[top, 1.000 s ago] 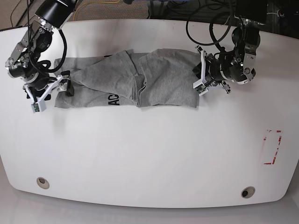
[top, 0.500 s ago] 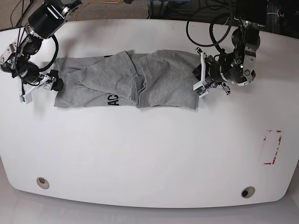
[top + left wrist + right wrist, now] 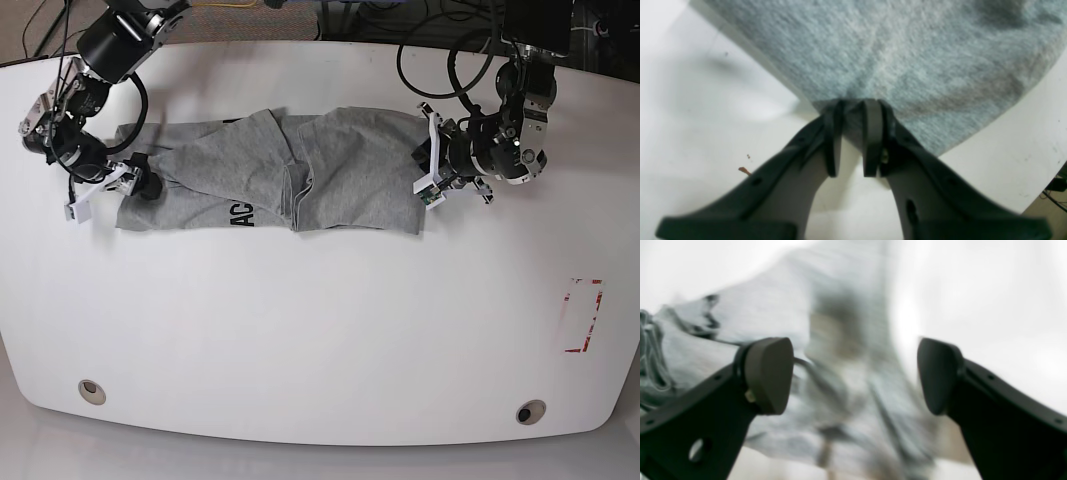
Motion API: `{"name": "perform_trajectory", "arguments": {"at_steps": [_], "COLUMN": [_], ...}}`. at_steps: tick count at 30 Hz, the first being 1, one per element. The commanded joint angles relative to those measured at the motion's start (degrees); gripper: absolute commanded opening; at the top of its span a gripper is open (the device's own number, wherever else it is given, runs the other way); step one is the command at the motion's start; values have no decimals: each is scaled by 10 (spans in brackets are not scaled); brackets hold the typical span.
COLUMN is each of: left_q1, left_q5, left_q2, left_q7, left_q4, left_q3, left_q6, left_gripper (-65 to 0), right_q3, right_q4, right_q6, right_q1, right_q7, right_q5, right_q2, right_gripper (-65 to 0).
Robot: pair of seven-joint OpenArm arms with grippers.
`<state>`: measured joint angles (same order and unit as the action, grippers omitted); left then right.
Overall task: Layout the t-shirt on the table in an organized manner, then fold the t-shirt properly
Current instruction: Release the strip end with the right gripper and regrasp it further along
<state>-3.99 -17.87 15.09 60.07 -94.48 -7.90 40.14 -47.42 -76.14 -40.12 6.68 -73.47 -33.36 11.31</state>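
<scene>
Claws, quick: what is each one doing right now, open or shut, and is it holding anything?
Left claw: shut on the edge of the t-shirt.
Right claw: open wide, holding nothing, at the shirt's other end.

The base view looks almost straight down from high above on the whole table (image 3: 320,330), with the t-shirt (image 3: 330,180) spread across its far half and an arm at each end of it. The left wrist view sits very close behind the left gripper (image 3: 853,110), facing along its fingers at the shirt's edge and bare tabletop. The right wrist view looks likewise past the right gripper (image 3: 855,373) at blurred, rumpled cloth; all three views share the shirt and the white table.
</scene>
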Motion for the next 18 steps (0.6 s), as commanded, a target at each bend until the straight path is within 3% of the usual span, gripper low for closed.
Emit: {"name": "perform_trajectory", "arguments": {"at_steps": [1,5,9,14,18], "left_q1": [-3,-4,-4,-4,-1], "left_q5": [19,19,20,23,24], "left_q2": [3,3,3,3,2], "left_q7": [20,20,20,20,21], "left_q4": [1,1,1,1,1], "left_q3": [0,0,0,0,0], "left_q6": [-1,-1,-1,-1,-1], "left_gripper": [-560,-560,-560,-560,-560], "right_q3": [13,26,38,54,61], "right_q4": [-4,-4,-7,-21,-42], "right_q6": [1,1,1,1,1], "right_q1": [1,1,1,-7,-14], "right_q7": [-16,-15,-15,-15,-10], "right_q5": [9,9,9,10,11], "right_q2": [-7,-16,-23,-24,-24], "right_gripper": [-89,-90,-138,-317,-531]}}
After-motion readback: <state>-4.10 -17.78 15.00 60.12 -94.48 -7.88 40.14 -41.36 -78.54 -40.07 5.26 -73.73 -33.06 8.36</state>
